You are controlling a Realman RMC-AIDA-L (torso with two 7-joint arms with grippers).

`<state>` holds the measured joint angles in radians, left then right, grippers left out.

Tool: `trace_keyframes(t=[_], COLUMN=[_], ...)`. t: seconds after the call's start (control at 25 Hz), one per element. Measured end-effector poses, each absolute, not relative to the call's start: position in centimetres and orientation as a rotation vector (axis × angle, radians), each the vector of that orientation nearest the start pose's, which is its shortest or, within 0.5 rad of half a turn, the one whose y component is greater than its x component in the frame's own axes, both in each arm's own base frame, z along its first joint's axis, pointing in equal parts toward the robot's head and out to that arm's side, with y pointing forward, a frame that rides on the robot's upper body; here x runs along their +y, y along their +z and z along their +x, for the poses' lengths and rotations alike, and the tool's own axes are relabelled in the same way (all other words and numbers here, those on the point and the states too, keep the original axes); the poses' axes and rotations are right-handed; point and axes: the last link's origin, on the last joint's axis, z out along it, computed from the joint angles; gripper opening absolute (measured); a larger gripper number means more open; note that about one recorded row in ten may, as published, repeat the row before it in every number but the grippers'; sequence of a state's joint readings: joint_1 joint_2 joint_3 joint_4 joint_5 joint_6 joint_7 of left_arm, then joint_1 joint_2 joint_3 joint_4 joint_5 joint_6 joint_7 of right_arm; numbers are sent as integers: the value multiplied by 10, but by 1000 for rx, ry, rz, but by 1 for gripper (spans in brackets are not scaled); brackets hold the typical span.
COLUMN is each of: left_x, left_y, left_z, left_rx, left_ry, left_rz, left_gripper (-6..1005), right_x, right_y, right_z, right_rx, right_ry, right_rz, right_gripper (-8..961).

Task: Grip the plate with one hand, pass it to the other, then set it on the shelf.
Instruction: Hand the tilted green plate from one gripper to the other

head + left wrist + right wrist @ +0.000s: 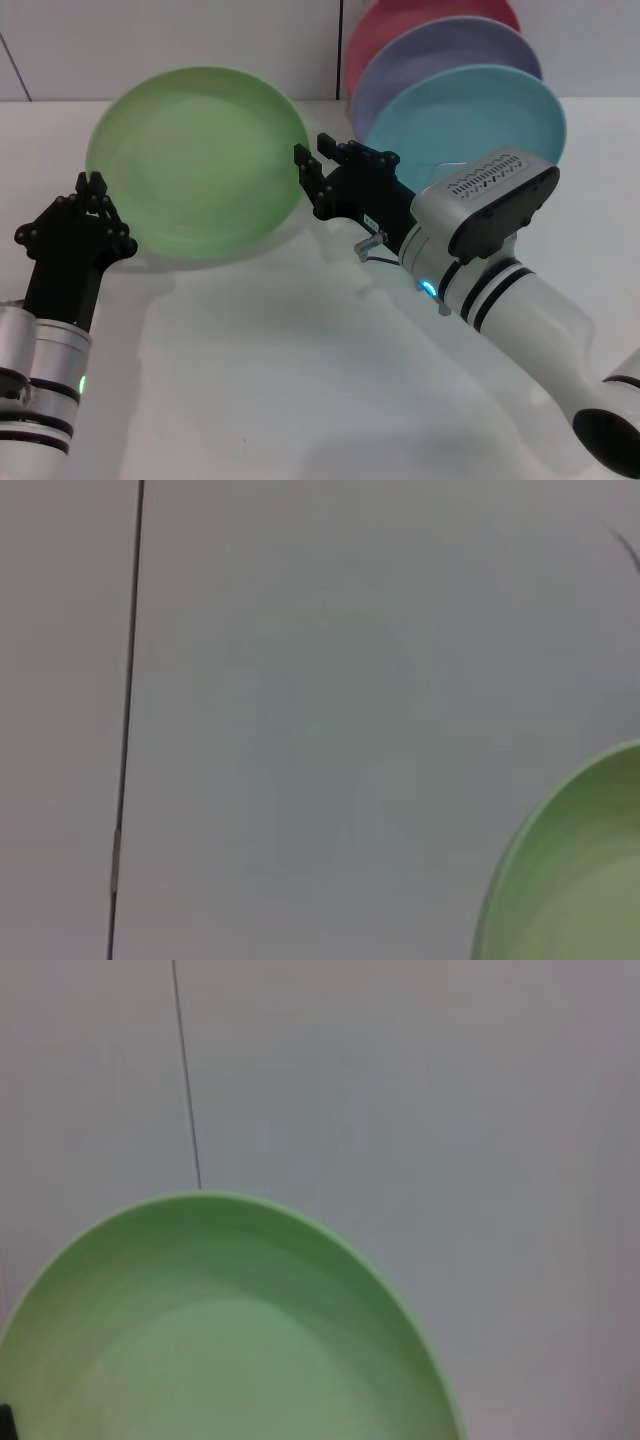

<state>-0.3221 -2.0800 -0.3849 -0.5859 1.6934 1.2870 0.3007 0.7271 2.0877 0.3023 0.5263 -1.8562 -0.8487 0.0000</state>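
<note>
The left gripper point(93, 186) sits at the plate's point(197, 160) 9 o'clock rim, jaws together, pinching it. At 3 o'clock the right gripper point(312, 172) has parted jaws around the rim of the tilted, lifted plate. Beyond, 3 plates point(480, 105) stand upright.

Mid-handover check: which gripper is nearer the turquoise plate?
Right. The right gripper has parted jaws around the green plate's edge just beside the turquoise plate; the left gripper sits at the green plate's far side.

Lower right of the head view: glossy white tubular right arm point(530, 320) with black bands, a blue light, a vented wrist block. Lower left: white-and-silver left arm point(40, 380), green light. Both end in matte black linkage grippers.
</note>
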Motion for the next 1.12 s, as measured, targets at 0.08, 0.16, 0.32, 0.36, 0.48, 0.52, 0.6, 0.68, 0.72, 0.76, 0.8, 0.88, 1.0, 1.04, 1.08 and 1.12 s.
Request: trace_keyframes(t=[0.08, 0.16, 0.32, 0.36, 0.48, 0.52, 0.6, 0.68, 0.72, 0.76, 0.8, 0.88, 1.0, 1.04, 1.08, 1.12], left_x=[287, 287, 288, 288, 288, 288, 288, 288, 288, 288, 288, 288, 288, 288, 288, 288], left_y=[-60, -60, -61, -61, -61, -61, -61, -61, -61, -61, -61, -61, -61, -61, -61, -61], left_z=[-277, -276, -276, -275, -276, -275, -275, -275, -275, -275, -275, -275, -275, -275, -275, -275], left_rx=[-544, -543, -540, -540, -541, -540, -540, -540, -540, -540, -540, -540, -540, -540, -540, -540], left_ry=[-730, -731, -731, -731, -731, -731, -732, -732, -732, -732, -732, -732, -732, -732, -732, -732], left_rz=[-1497, -1499, -1505, -1506, -1506, -1506, -1506, -1506, -1506, -1506, -1506, -1506, -1506, -1507, -1507, -1507], left_gripper=[39, 39, 39, 39, 40, 40, 40, 40, 40, 40, 40, 40, 40, 40, 40, 40], right_x=[359, 359, 359, 360, 360, 360, 360, 360, 360, 360, 360, 360, 361, 360, 360, 360], right_y=[-131, -132, -133, -133, -133, -133, -134, -134, -134, -134, -134, -134, -134, -134, -134, -134], right_z=[174, 175, 174, 173, 173, 173, 173, 174, 174, 174, 174, 174, 174, 174, 174, 174], right_rx=[555, 558, 559, 558, 557, 558, 559, 559, 559, 559, 559, 559, 559, 559, 560, 560], right_ry=[815, 812, 807, 807, 805, 803, 798, 795, 795, 795, 794, 793, 793, 793, 793, 792], right_rz=[-2097, -2099, -2106, -2107, -2109, -2110, -2112, -2114, -2114, -2114, -2114, -2114, -2114, -2114, -2114, -2114], right_gripper=[283, 274, 268, 267, 229, 217, 204, 203, 203, 203, 202, 202, 196, 193, 191, 189])
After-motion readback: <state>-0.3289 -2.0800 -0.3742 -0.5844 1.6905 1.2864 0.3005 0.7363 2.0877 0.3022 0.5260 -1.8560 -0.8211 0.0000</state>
